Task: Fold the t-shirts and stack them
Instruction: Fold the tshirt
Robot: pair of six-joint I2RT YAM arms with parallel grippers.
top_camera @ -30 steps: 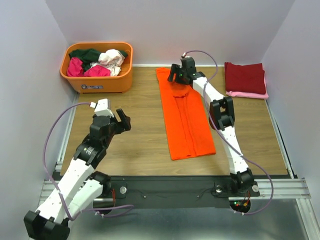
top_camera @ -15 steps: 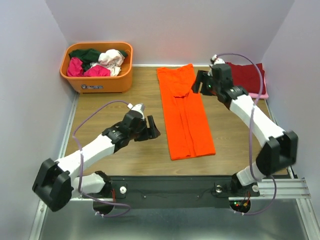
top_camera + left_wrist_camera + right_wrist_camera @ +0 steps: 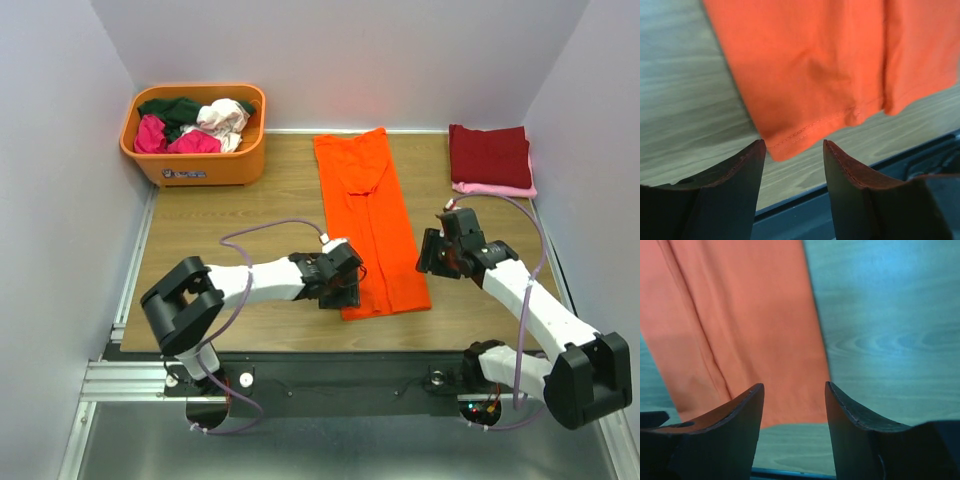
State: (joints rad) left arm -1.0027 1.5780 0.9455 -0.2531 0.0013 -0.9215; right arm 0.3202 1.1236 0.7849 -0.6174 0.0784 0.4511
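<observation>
Left gripper (image 3: 792, 146): jaws apart, empty; orange t-shirt (image 3: 815, 65) hem corner just ahead of the gap.
Right gripper (image 3: 792, 389): jaws apart, empty; shirt's side edge ahead.

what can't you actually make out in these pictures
Top view: part of the orange shirt's near left edge, covered by the left claw.
Top view: how many shirts are in the tub; they are heaped and its wall hides the lower ones.
Top view: the pink shirt, only an edge shows under the dark red shirt.
Both wrist views: the orange shirt's far end, cut off by the frame.
</observation>
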